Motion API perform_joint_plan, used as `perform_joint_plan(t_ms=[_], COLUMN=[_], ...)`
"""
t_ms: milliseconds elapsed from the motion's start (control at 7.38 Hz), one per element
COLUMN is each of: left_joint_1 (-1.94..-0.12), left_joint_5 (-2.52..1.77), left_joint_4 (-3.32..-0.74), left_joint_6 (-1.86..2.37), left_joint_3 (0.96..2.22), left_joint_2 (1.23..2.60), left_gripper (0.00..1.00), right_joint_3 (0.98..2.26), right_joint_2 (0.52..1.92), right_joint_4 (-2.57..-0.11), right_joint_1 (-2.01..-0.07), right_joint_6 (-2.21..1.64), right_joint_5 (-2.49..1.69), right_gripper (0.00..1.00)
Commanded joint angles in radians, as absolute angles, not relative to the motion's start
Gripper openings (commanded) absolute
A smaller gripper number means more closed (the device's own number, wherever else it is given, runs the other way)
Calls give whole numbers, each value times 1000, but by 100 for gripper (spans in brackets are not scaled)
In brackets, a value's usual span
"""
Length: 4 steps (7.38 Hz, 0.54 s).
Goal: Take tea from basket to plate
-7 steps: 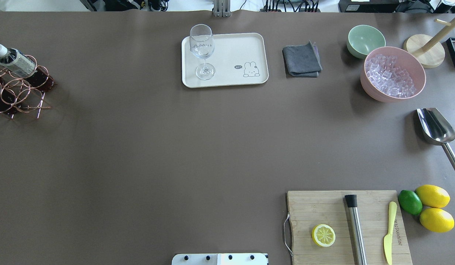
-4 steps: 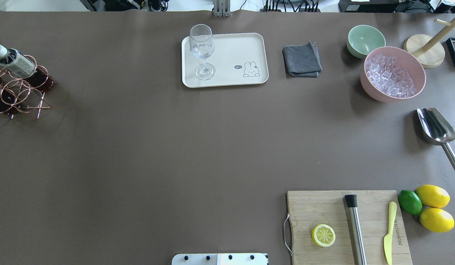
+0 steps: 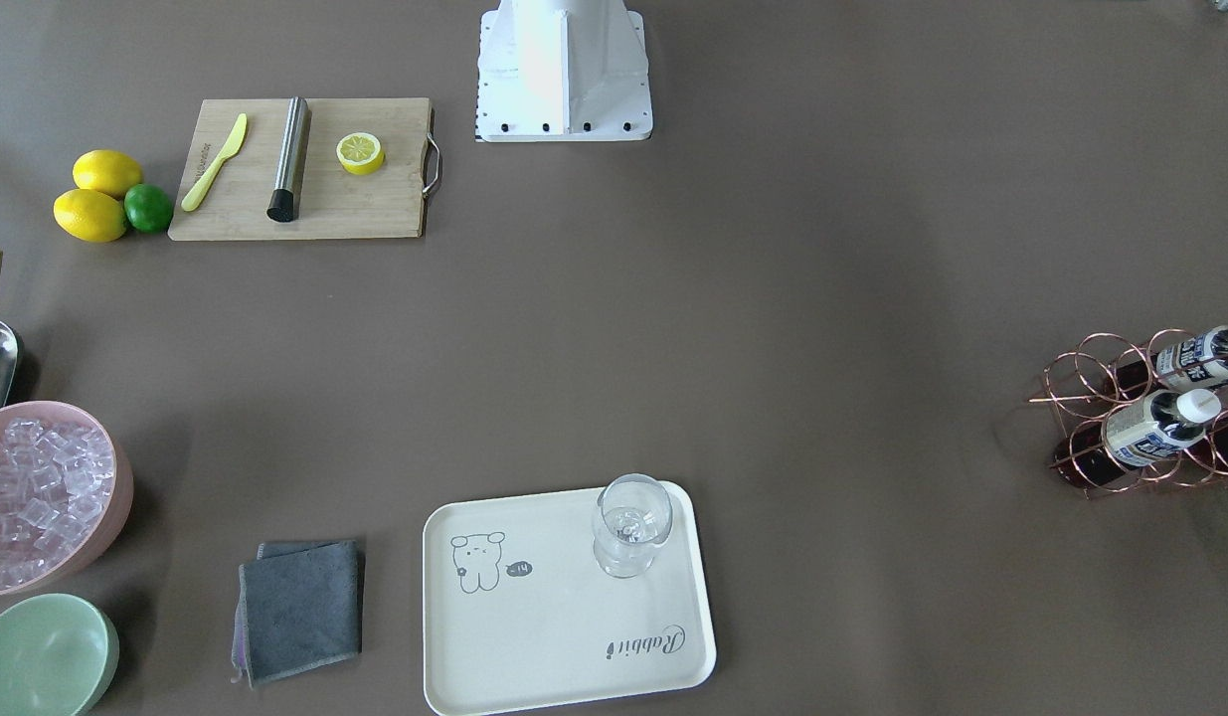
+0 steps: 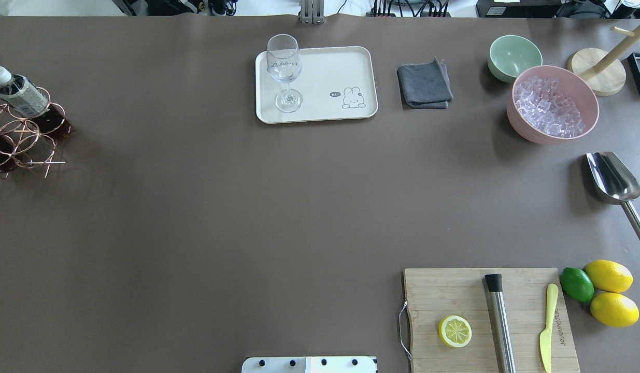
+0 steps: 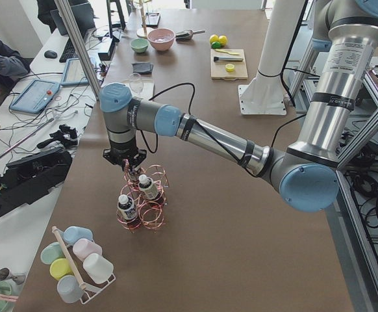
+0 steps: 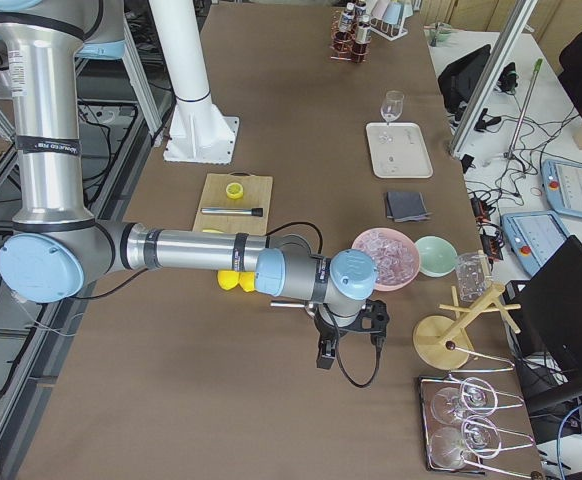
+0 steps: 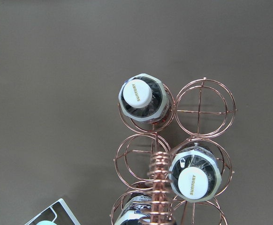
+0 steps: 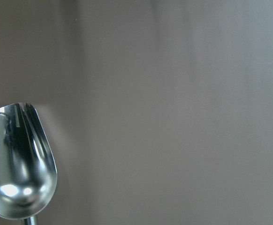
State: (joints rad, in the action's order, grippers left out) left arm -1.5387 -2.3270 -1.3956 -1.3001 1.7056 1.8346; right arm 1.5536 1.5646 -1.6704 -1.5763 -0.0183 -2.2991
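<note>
The copper wire basket (image 4: 24, 137) stands at the table's far left edge with three tea bottles in its rings. One tea bottle (image 4: 20, 97) shows clearly in the overhead view. Two white caps (image 7: 139, 96) (image 7: 193, 178) and the coiled handle (image 7: 159, 187) show from straight above in the left wrist view. My left gripper (image 5: 132, 170) is at the handle, and I cannot tell whether it is open. The cream plate (image 4: 330, 72) lies at the far middle. My right gripper (image 6: 323, 358) hovers low near the scoop, wide open.
A stemmed glass (image 4: 284, 67) stands on the plate's left part. A grey cloth (image 4: 424, 85), green bowl (image 4: 514, 57) and pink bowl of ice (image 4: 553, 103) sit to its right. A metal scoop (image 4: 612, 181), cutting board (image 4: 454, 295) and citrus fruit (image 4: 607, 292) occupy the right side.
The basket with its bottles has shifted slightly toward the table's left edge and sits at a different tilt in the overhead view. Everything else is still.
</note>
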Motion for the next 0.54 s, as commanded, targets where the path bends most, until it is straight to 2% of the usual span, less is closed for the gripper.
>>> perform_joint_plan(t_ms=[0,407], left_joint_1=[-1503,-1427], left_joint_5=[-2326,-2315], left_joint_4=[-1390,-1387], left_joint_6=[-1273,-1183], left_joint_3=[1787,1870], left_joint_2=[1835,1845], left_gripper=[0,0], right_joint_3=[1563,1563], right_joint_2=[1572,1566], right_joint_4=[-1669,-1669], right_joint_1=[-1575,-1574], right_joint_6=[-17,-15], right_joint_5=[-2299,-2302], right_gripper=[100,100])
